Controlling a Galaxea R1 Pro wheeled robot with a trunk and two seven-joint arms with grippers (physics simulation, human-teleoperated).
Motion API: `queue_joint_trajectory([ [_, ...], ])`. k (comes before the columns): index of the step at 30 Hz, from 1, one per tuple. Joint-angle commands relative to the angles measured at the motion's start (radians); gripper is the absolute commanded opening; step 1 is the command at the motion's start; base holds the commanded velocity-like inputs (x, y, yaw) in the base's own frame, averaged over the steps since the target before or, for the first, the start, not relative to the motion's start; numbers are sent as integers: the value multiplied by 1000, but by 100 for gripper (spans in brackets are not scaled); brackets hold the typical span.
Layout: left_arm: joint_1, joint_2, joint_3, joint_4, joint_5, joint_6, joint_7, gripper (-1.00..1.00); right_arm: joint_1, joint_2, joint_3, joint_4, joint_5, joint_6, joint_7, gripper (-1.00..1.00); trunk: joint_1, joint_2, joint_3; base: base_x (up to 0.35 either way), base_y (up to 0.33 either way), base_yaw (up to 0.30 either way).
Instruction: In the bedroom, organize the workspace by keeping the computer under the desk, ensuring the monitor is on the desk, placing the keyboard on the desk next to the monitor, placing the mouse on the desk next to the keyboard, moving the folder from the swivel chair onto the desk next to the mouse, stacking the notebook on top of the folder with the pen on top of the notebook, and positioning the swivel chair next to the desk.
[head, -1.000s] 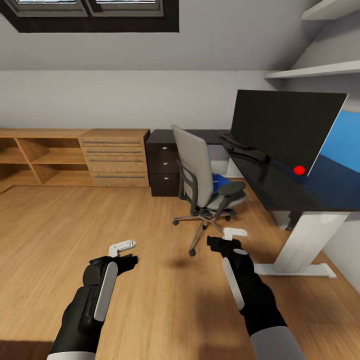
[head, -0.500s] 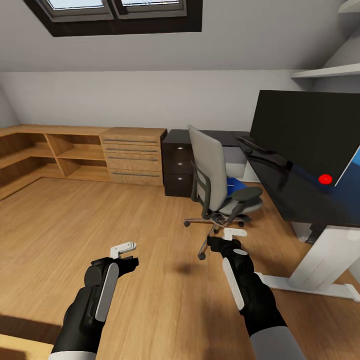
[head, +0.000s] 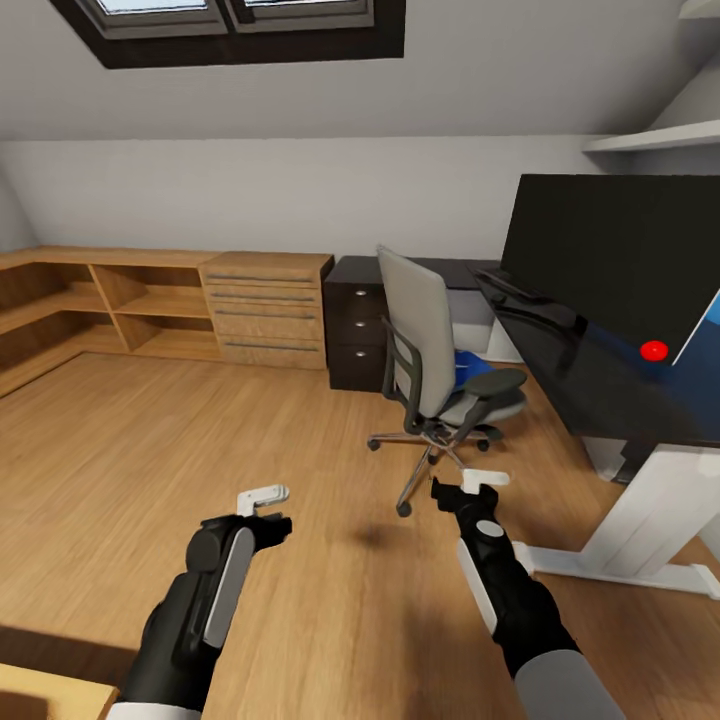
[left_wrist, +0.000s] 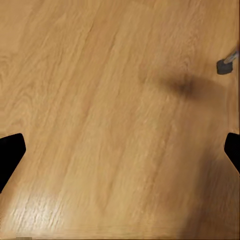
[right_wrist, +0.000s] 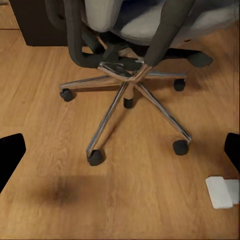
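Both arms reached forward, left claw (head: 266, 508) and right claw (head: 470, 488) open, empty, folder (head: 467, 364) on swivel chair (head: 432, 360)

The swivel chair (head: 430, 360) stands on the floor (head: 150, 450) just left of the desk (head: 600, 385), the folder (head: 466, 365) on its seat; the monitor (head: 610, 265) sits on the desk, a drawer unit (head: 265, 310) left, by the back wall

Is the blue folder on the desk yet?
No, the folder lies on the swivel chair seat, beside the desk.
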Motion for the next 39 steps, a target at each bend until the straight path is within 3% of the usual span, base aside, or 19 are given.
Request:
queue_joint_trajectory([
  [1,-1,0,-31,22,9,2,10,100,-2,-8,-3,-19,-3,-3,-7,100,0,0,-1,0,0,0],
  [5,0,0,-55,39,9,0,10,100,-3,-11,-5,-29,-5,-7,-7,100,0,0,-1,0,0,0],
  [12,0,0,-62,46,11,-1,10,100,-3,-6,-3,-35,-9,-10,-8,100,0,0,-1,0,0,0],
  [18,-1,0,-62,47,12,-1,10,100,-3,34,-3,-40,-9,-12,-53,100,0,0,-1,0,0,0],
  [28,0,0,-62,47,12,-3,9,100,-3,34,-7,-47,-5,-14,-67,100,0,0,-1,0,0,-16],
  [39,-1,0,-61,47,12,-4,6,100,-3,33,-8,-46,-5,-14,-68,100,0,0,-1,0,0,-221],
])
